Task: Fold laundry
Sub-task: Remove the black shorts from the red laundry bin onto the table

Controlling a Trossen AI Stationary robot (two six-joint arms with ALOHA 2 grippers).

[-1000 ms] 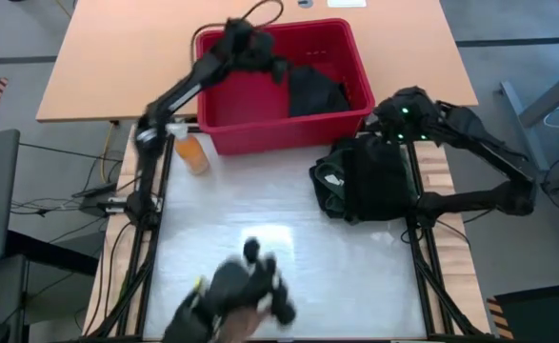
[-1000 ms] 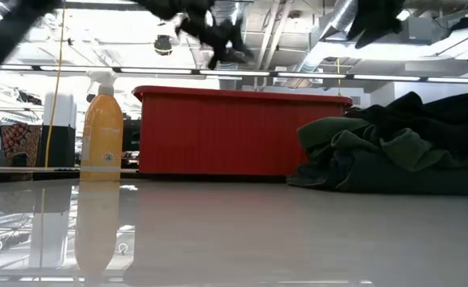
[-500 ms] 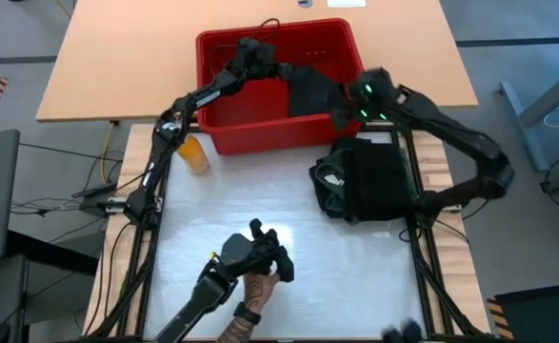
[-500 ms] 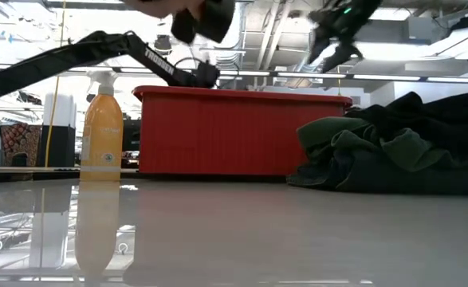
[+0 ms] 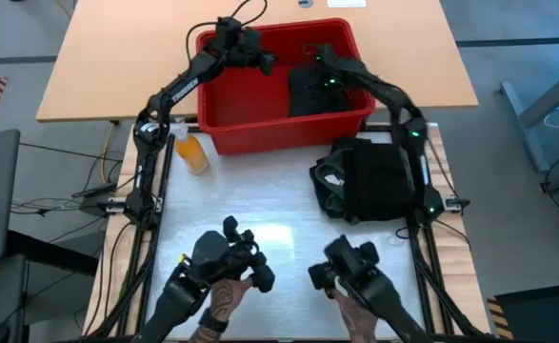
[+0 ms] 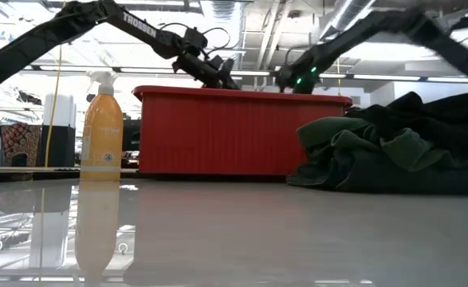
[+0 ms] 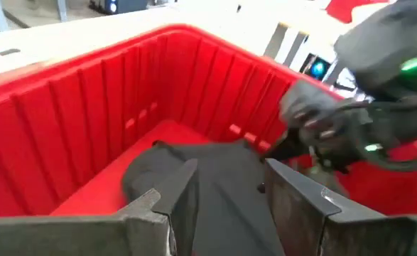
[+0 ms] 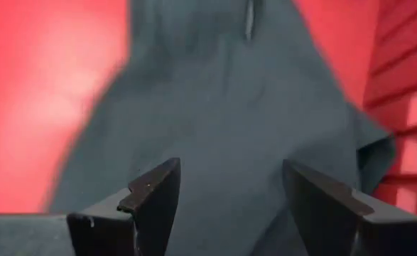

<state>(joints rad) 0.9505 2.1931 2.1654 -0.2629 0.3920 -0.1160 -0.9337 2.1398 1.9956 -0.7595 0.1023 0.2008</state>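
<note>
Reaching into the red bin (image 5: 260, 129) from both sides: left gripper (image 5: 265, 63) over the bin's left half, fingers (image 7: 174, 195) spread apart with nothing between them, aimed at a dark garment (image 7: 215, 185) lying on the bin floor. Right gripper (image 5: 315, 59) just above the same dark garment (image 5: 315, 90) in the bin's right half, fingers (image 8: 155, 192) likewise held wide, nothing pinched, cloth (image 8: 222, 128) filling the gap beyond them. Both grippers near each other above the bin's rim (image 6: 241, 94), left gripper (image 6: 214, 73) and right gripper (image 6: 288, 78) seen level across the table.

Heaped just in front of the bin's right corner, on the white table (image 5: 250, 200): a second pile of dark green and black laundry (image 5: 367, 181), touching or nearly touching the bin wall, rumpled and unfolded (image 6: 401, 147). Standing beside the bin's left front corner: an orange spray bottle (image 5: 189, 151), upright (image 6: 102, 127).

At the table's near edge: two hands (image 5: 231, 291) and (image 5: 350, 286), each gripping a dark control handle.
</note>
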